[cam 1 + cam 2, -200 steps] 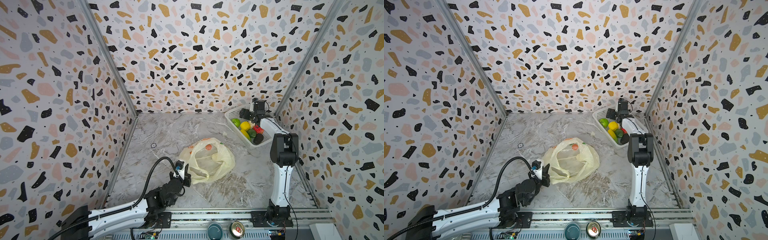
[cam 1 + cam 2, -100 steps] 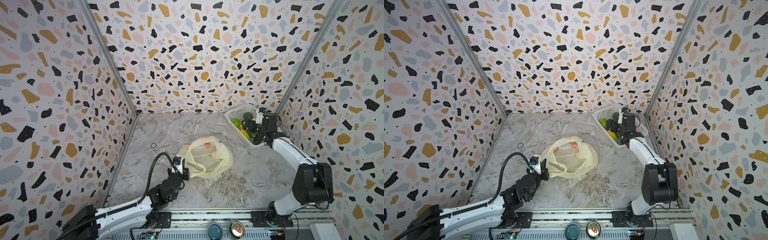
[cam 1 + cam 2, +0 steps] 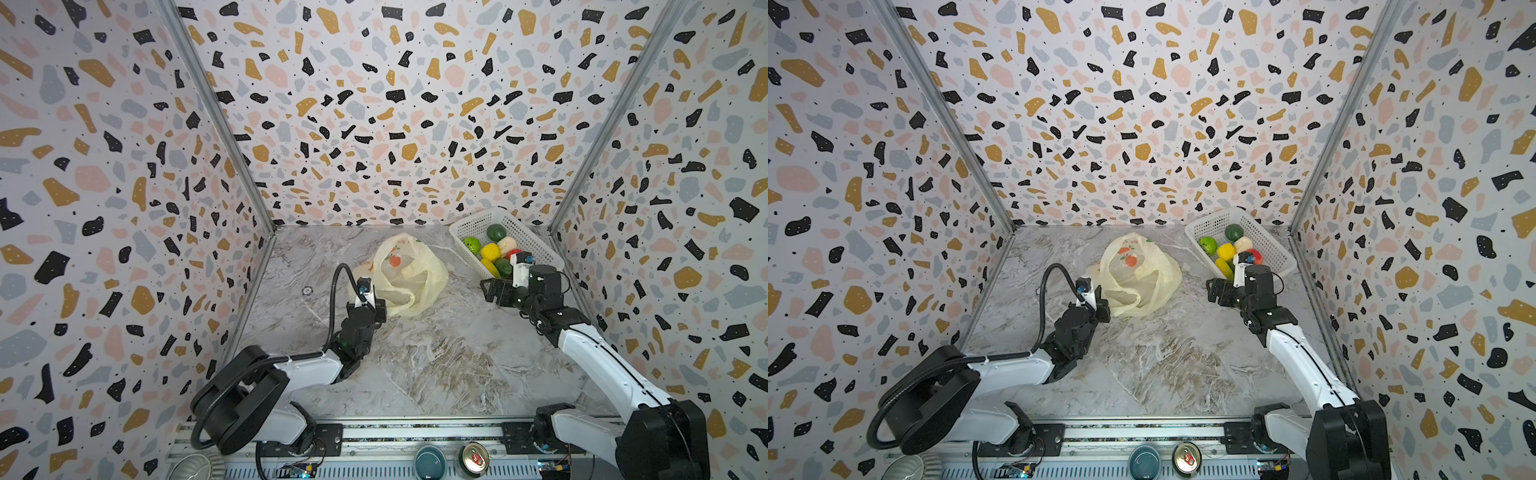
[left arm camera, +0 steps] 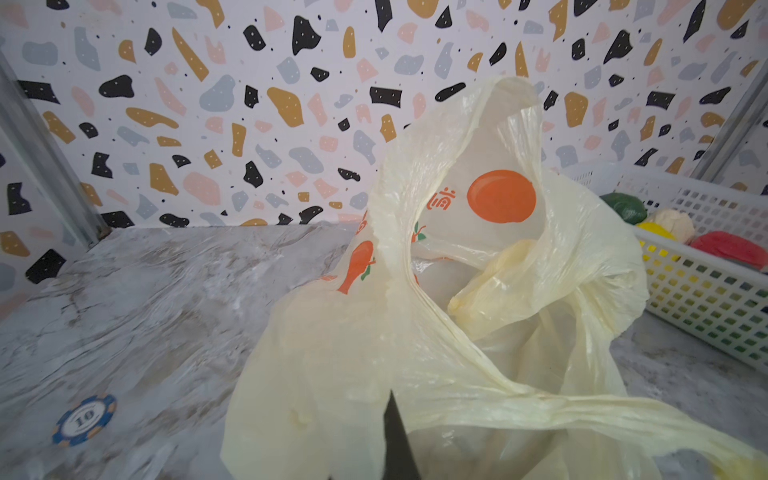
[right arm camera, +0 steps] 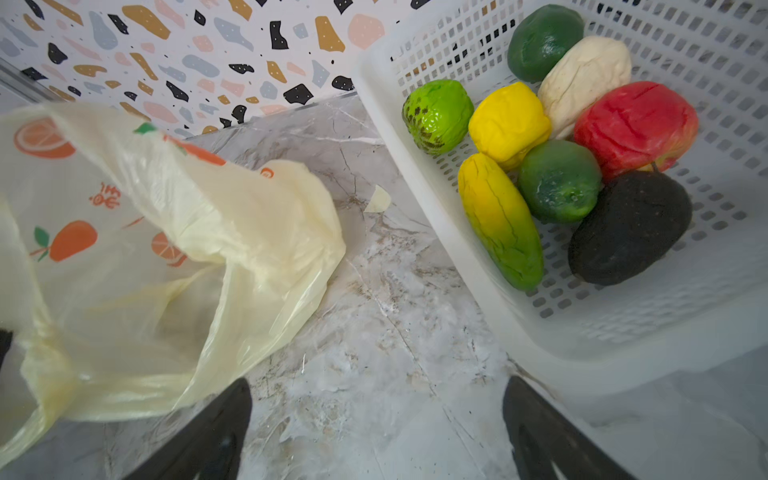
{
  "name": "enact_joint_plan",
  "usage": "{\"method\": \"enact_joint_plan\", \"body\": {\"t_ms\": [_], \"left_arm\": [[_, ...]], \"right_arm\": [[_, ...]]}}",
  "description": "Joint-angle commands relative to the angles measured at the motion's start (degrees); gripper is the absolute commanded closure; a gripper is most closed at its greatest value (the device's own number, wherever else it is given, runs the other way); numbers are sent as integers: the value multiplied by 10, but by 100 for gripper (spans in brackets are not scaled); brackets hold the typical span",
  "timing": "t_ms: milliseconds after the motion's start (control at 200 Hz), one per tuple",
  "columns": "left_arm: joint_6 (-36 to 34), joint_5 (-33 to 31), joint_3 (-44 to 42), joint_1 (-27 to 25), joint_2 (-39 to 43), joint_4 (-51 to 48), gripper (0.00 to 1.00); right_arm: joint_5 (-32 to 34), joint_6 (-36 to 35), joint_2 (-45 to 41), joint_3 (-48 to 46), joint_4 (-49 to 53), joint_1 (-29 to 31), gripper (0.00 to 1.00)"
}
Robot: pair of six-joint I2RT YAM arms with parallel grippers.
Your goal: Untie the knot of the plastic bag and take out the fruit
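Obs: eight toy fruit pieces (image 5: 509, 120) (lime green, two dark green, yellow, yellow-green, cream-white, red, near-black) lie heaped in the white perforated rectangular plastic basket (image 3: 530, 239), spread along its bag-side long wall. The thin, crinkly, translucent pale-yellow plastic bag with orange fruit print (image 3: 405, 276) lies slumped on the grey marble-pattern table top (image 3: 436, 353). It sits left of the basket in both top views, near it but not touching. Bag mouth gapes, handles hang loose, no knot shows tied. Nothing solid shows through the film, so I judge the bag empty.

Left gripper (image 3: 379, 306): at the bag edge farthest from the basket, clamped tight on a fold of film. In the left wrist view the plastic runs in taut ridges to the one black fingertip (image 4: 395, 432) that shows. Reading: it pins that edge so the mouth is held open and the light bag cannot drag toward the basket.

Right gripper (image 5: 374, 428): jaws spread wide, empty, low over bare table between bag and basket, just off the basket's near corner. Reading: wide to clear a released piece, or ready for another reach.

Status (judgement): untying done, unloading looks complete; one look into the bag would confirm. A small pale plastic scrap (image 5: 378, 199) lies on the table beside the basket's long wall
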State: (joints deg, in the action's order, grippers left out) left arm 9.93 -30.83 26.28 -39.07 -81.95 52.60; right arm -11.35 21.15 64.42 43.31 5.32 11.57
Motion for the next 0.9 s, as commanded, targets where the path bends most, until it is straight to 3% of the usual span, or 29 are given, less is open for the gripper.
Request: {"method": "enact_joint_plan", "body": {"t_ms": [0,45,190,350,380,455,671,776,896], "left_arm": [[-2,37,39,9,-29,53,100],[5,45,51,9,-32,35,99],[26,54,67,9,-18,-31,51],[47,40,55,9,49,-104,23],[48,46,57,9,62,-126,11],[53,67,67,9,95,-193,2],[88,103,45,8,217,-323,0],[89,72,17,8,297,-365,0],[48,-6,-8,10,373,-406,0]], "right_arm": [[-3,0,-16,-1,16,4,5],[-3,-1,-16,0,18,4,4],[-1,-9,-17,7,18,3,2],[-1,-14,-7,24,14,3,0],[0,-15,-6,26,12,3,0],[2,-19,-2,32,7,2,0],[7,-28,2,30,-11,-8,1],[16,-40,-6,18,-26,-17,1],[27,-65,-9,7,-40,-35,1]]}}
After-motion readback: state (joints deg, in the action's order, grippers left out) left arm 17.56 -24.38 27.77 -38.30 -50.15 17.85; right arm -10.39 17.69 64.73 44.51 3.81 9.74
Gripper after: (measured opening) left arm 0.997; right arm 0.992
